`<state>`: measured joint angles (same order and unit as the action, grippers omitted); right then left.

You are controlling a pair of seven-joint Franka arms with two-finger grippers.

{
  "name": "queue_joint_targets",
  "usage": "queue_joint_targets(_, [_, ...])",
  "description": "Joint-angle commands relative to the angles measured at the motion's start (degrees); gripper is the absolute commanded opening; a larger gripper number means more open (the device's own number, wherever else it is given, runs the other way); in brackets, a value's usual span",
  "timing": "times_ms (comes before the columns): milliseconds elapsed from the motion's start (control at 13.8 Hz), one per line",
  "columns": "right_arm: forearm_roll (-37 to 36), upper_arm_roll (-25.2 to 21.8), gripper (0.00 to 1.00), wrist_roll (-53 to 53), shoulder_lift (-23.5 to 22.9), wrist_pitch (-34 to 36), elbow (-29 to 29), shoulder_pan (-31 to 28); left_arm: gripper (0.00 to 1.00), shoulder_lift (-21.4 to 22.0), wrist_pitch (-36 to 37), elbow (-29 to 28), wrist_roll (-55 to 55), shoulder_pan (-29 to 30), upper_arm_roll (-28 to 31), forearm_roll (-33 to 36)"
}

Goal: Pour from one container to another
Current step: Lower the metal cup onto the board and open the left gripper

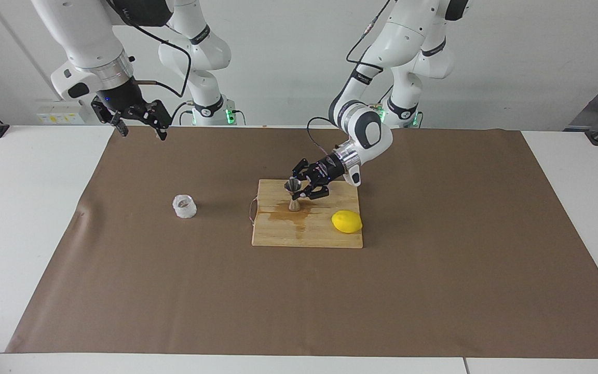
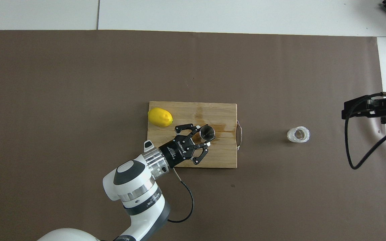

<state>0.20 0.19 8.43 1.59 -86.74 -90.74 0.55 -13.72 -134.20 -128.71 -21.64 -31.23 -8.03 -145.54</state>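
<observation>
Yellow lemon [image 1: 347,222] – steel-grey jigger [image 1: 294,194] – whitish bumpy cup [image 1: 184,206]

"robotiq" printed on left end effector [image 2: 202,135]

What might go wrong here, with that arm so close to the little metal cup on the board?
1. The left gripper is closed on the narrow-waisted steel jigger; a slightly off release could tip it over.
2. The wooden cutting board shows a wet stain near the jigger, so it may slide.
3. The textured white cup stands apart on the brown mat, with the right gripper raised and not over it; carrying it over may spill.
</observation>
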Motion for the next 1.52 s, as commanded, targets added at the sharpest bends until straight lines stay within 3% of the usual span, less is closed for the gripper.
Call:
queue_joint_targets(0, [0.1,0.3,1.0,-0.7,0.1,-0.1,-0.1,-0.6,0.0,-0.5,0.3,0.2,2.3,-0.8,0.3,-4.3])
queue_joint_targets(218, [0.1,0.3,1.0,-0.7,0.1,-0.1,-0.1,-0.6,0.12,-0.5,0.4,0.1,2.4,-0.8,0.3,-4.3])
queue_joint_targets(508, [0.1,0.3,1.0,-0.7,0.1,-0.1,-0.1,-0.6,0.4,-0.5,0.4,0.1,2.4,-0.8,0.4,-4.2])
queue_joint_targets(581, [0.1,0.3,1.0,-0.7,0.1,-0.1,-0.1,-0.6,0.53,-0.5,0.4,0.1,2.4,-0.7,0.4,-4.2])
queue_joint_targets(653, [0.1,0.3,1.0,-0.7,0.1,-0.1,-0.1,-0.6,0.59,-0.5,0.3,0.1,2.4,-0.6,0.4,-4.2])
queue_joint_targets(871, [0.1,0.3,1.0,-0.7,0.1,-0.1,-0.1,-0.6,1.0,-0.4,0.1,0.1,2.4,-0.4,0.4,-4.0])
queue_joint_targets(1451, [0.1,0.3,1.0,-0.7,0.1,-0.1,-0.1,-0.6,1.0,1.1,-7.3,1.0,1.9,0.0,0.5,-0.5])
